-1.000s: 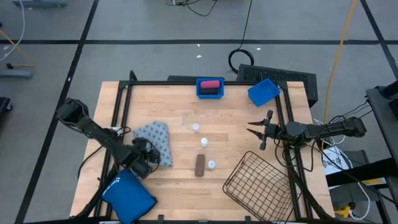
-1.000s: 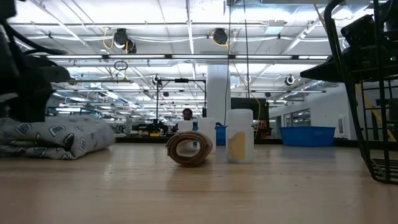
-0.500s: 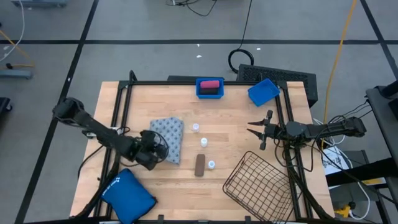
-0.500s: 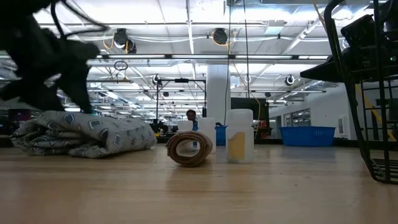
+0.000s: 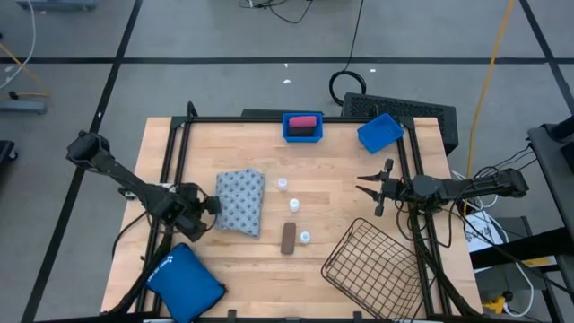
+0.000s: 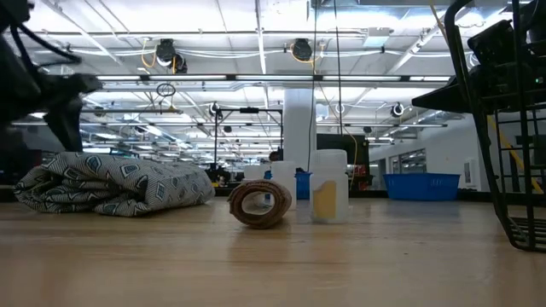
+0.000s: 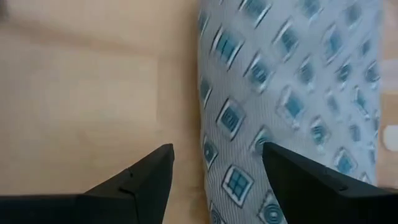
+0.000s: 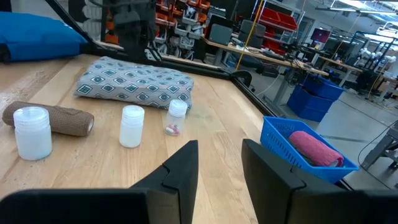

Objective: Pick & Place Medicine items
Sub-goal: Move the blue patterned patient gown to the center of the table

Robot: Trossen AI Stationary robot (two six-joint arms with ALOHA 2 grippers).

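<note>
- My left gripper (image 5: 208, 207) sits at the left side of the table, its fingers (image 7: 143, 180) spread apart and holding nothing; in my left wrist view bare wood shows between them.
- The grey-blue patterned soft pack (image 5: 240, 202) lies just to the right of that gripper, its left edge right at my fingertips. One finger looks to overlap the pack's edge in the wrist view, but I cannot tell whether it touches.
- The pack's long axis runs far-to-near across the table, so I face its long side, not an end.
- I judge the next move turns on this: the pack is to my right and very close, so a short reach right and down should put my fingers over its rim. It is soft and rumpled, so a pinch may gather only a fold.
- My right gripper (image 5: 370, 189) waits at the right side of the table, beyond the vials, fingers parted and empty.
- Three tiny white vials (image 5: 293, 205) stand in the middle, between my two arms, and the brown roll of bandage wrap lies near them, long axis far-to-near.
- A pink roll of bandage wrap already rests in the blue bin (image 5: 287, 132) at the far edge.
- My left arm is clearly the nearer one to the pack; the wire basket (image 5: 372, 269) is at the near right.
</note>
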